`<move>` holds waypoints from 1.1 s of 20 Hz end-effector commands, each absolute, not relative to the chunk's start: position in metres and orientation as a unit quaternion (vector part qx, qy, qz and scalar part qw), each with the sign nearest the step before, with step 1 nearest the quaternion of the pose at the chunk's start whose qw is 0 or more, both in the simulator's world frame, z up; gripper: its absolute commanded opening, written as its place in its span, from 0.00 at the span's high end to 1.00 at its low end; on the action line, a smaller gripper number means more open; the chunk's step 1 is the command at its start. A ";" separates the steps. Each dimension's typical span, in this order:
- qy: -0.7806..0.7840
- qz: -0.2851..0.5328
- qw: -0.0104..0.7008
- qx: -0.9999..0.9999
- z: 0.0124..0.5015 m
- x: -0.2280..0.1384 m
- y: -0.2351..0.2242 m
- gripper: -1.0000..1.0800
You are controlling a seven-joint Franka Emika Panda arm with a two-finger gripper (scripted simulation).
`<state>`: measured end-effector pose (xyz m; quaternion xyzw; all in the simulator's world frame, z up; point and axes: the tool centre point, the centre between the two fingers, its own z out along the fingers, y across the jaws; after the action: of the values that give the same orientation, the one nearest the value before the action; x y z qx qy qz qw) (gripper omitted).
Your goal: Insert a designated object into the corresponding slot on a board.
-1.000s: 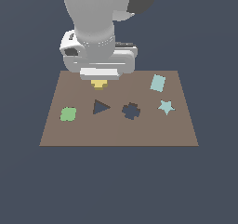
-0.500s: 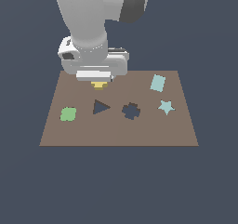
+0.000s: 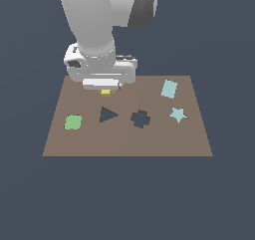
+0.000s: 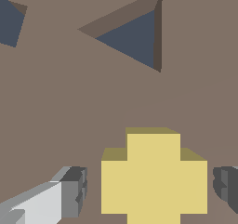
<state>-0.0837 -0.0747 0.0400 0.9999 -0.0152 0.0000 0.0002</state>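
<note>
Hovering low over the far part of the brown board (image 3: 127, 142), the gripper (image 3: 105, 88) is seen above the yellow cross-shaped block (image 3: 105, 91). In the exterior view only a small yellow strip of this block is shown under the white hand of the arm. In the wrist view the yellow block (image 4: 154, 176) is seen lying flat on the board (image 4: 60, 111), between the two fingers. One light finger (image 4: 69, 191) is placed on one side of the block and one dark finger (image 4: 226, 183) on the other side. A strip of brown board is visible between each finger and the block, so the jaws are spread wide and nothing is held by them.

The cross-shaped slot (image 3: 140, 118) is found nearer to the camera than the block and toward the exterior view's right of it, well apart. Between the block and the slot, but closer to the block, the dark triangular cutout (image 3: 107, 115) is located; it is also seen in the wrist view (image 4: 135, 37), near the block. A corner of the slot (image 4: 10, 21) appears at the edge of the wrist view.

A green rounded piece (image 3: 73, 122) is placed toward the exterior view's left of the triangular cutout. A pale teal star (image 3: 178, 115) is placed beside the slot on its other side, and a pale teal rectangle (image 3: 169, 88) lies farther back than the star.
</note>
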 end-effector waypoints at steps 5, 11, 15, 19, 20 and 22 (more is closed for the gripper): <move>-0.015 0.000 0.000 1.000 0.030 -0.084 -0.075 1.00; -0.015 0.000 0.000 1.000 0.030 -0.084 -0.075 1.00; -0.015 0.000 0.000 1.000 0.031 -0.084 -0.075 1.00; -0.017 0.000 0.000 1.000 0.031 -0.083 -0.073 1.00; -0.018 0.000 0.000 1.000 0.031 -0.083 -0.072 1.00; -0.022 0.000 0.000 1.000 0.031 -0.080 -0.068 1.00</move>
<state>-0.0821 -0.0713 0.0310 0.9998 -0.0198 -0.0004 0.0001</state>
